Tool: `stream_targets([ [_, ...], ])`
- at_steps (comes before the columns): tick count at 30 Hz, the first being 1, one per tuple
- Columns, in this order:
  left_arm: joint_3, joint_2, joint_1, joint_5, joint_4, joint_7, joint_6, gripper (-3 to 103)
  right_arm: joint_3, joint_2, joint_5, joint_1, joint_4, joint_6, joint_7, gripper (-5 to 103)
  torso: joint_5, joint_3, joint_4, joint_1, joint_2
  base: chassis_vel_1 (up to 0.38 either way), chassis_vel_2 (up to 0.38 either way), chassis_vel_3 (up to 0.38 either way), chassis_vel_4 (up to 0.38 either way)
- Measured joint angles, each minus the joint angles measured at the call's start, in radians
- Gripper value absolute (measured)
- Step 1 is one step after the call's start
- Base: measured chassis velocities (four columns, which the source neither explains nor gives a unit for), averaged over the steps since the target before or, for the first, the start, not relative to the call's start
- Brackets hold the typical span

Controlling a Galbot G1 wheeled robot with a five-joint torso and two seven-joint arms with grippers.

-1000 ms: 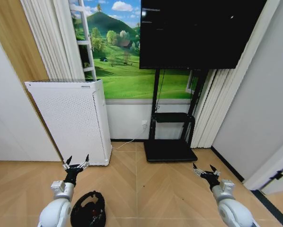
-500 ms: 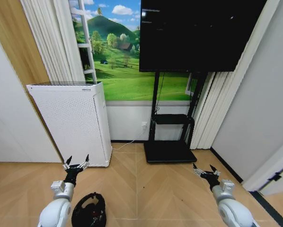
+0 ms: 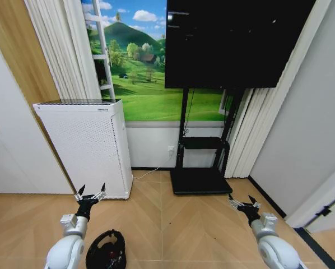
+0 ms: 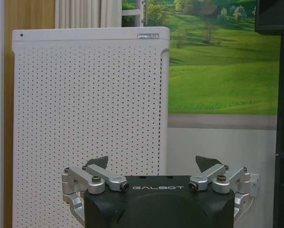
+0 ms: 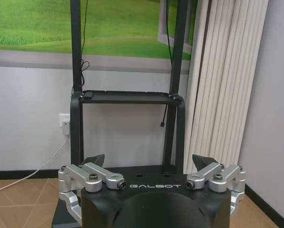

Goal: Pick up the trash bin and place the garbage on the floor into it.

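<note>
The trash bin (image 3: 106,250), small, black and round, stands on the wood floor at the lower left of the head view, seen from above, just right of my left arm. My left gripper (image 3: 89,190) is held out ahead of the bin, open and holding nothing; in its wrist view the left gripper (image 4: 155,162) points at the white perforated appliance (image 4: 89,123). On the lower right, my right gripper (image 3: 243,200) is open and holds nothing; the right gripper (image 5: 150,160) faces the black TV stand (image 5: 127,99). The garbage is out of view.
The white perforated appliance (image 3: 86,147) stands against the wall at the left, with a cable on the floor beside it. A black TV (image 3: 235,39) on a stand with a flat base (image 3: 200,180) is ahead. Curtains hang at both sides. Bare floor lies between the arms.
The whole head view has shifted: the appliance sits lower and the bin closer to the lower edge, so the camera has moved. Both arms keep the same pose.
</note>
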Motion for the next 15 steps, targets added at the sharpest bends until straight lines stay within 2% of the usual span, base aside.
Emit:
stream_targets([
  [6,0.000,0.000,0.000,0.000,0.000,0.000,0.000,100,0.000,0.000,0.000,0.000,0.000,0.000,0.000,100,0.0000,0.016,0.0000,0.010,0.026,0.000,0.000,0.000,0.000],
  [15,0.000,0.000,0.000,0.000,0.000,0.000,0.000,100,0.000,0.000,0.000,0.000,0.000,0.000,0.000,100,0.0000,0.021,0.0000,0.013,0.034,0.000,0.000,0.000,0.000],
])
